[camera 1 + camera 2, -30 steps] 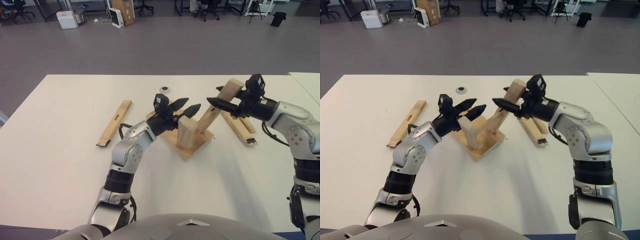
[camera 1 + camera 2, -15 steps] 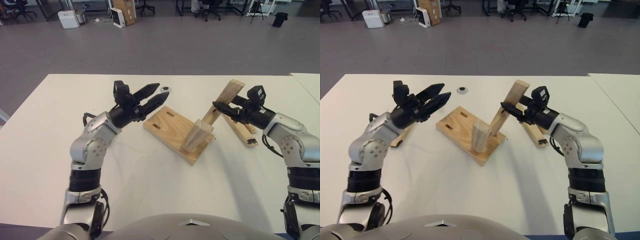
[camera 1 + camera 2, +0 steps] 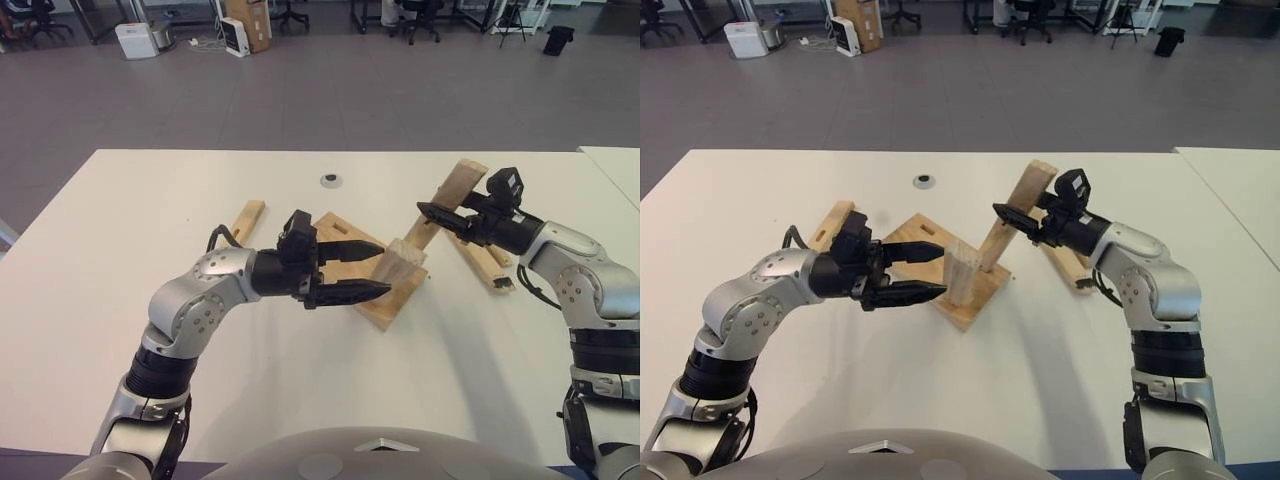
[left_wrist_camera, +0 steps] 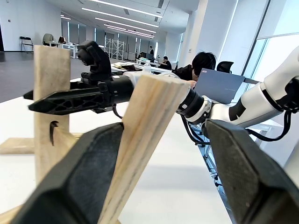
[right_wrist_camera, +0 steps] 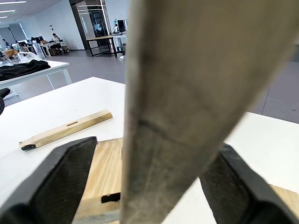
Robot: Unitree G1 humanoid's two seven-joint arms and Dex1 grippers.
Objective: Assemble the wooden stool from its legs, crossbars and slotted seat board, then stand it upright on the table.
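Seat board (image 3: 388, 303) is shown lying flat near the middle of the white table (image 3: 120, 260), with one corner turned toward the robot and a slot visible in its upper face. Two legs are seen rising from the board: a short leg (image 3: 403, 262) that leans slightly, and behind it a tall leg (image 3: 455, 188) that is tilted toward the robot's right. The left gripper (image 3: 385, 267) is held well above the board, near the top of the short leg, with its jaws released. In the left wrist view its fingers (image 4: 79, 182) are spread wide, and the short leg is framed between them without being touched. The right gripper (image 3: 428, 212) is set against the tall leg about halfway up. In the right wrist view the leg is seen between both fingers (image 5: 65, 172), which are held open around it, so the jaws are read as not clamped on it. A loose bar (image 3: 243, 217) with a slot in it is laid on the table to the robot's left of the board, just beyond the left forearm. Further wooden bars (image 3: 488, 262) are laid together on the table to the right of the board, beneath the right wrist. A small dark disc (image 3: 329, 180) is seen on the table beyond the board, well apart from the wooden parts.
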